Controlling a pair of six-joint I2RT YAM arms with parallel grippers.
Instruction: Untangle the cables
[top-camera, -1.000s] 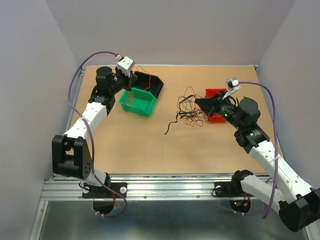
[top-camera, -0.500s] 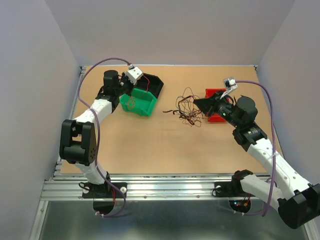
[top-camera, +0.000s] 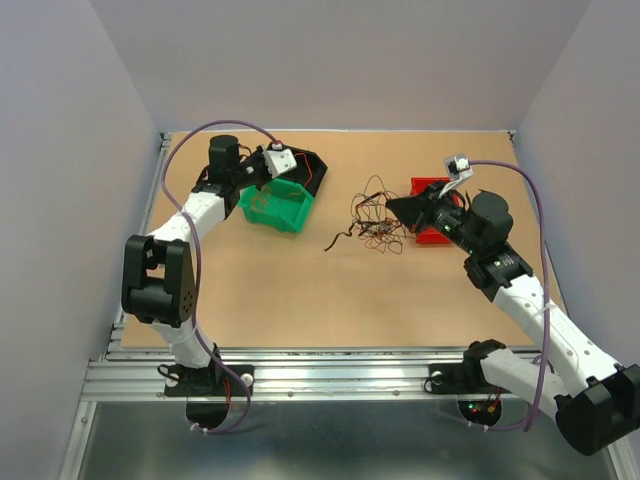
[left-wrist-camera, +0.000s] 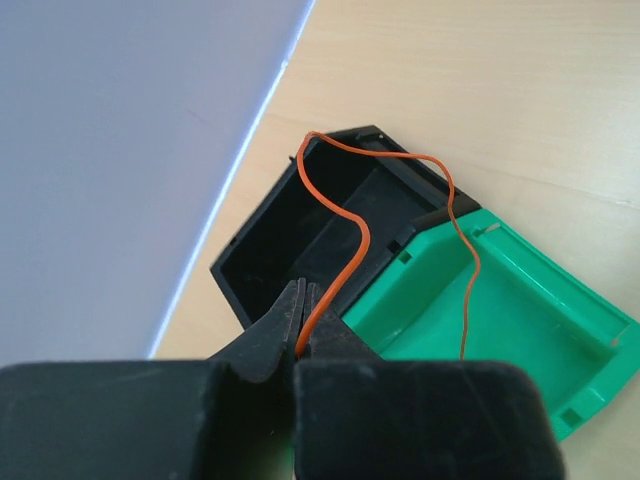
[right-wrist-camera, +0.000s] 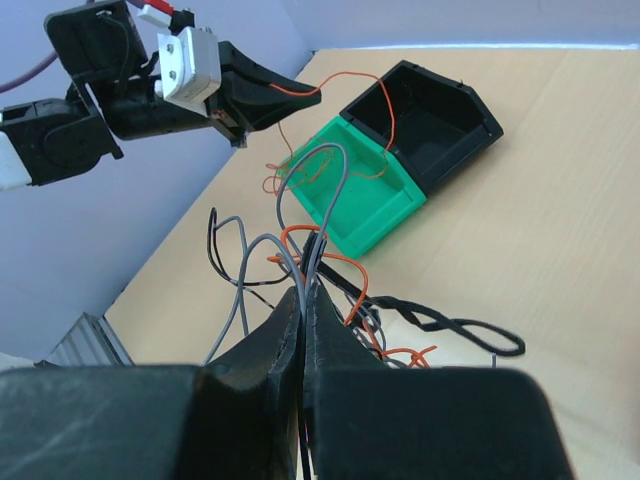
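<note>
My left gripper (left-wrist-camera: 303, 300) is shut on a thin orange-red wire (left-wrist-camera: 358, 240), which arcs over the black bin (left-wrist-camera: 228, 272) and hangs down into the green bin (left-wrist-camera: 520, 320). In the top view this gripper (top-camera: 272, 165) hovers between the two bins. The tangled cables (top-camera: 375, 215), thin black, grey, orange and brown loops, lie mid-table. My right gripper (right-wrist-camera: 304, 292) is shut on a few grey and black strands of that bundle (right-wrist-camera: 330, 250), lifting them. From above, the right gripper (top-camera: 392, 206) sits at the tangle's right side.
The green bin (top-camera: 270, 215) and black bin (top-camera: 310, 165) stand side by side at the back left. A red bin (top-camera: 432, 186) is partly hidden behind my right wrist. Grey walls close in the tan table (top-camera: 300, 290) on three sides.
My left gripper has come lower and turned above the green and black bins, carrying the orange wire. The right gripper barely moved; a loose dark strand left of the tangle shifted.
</note>
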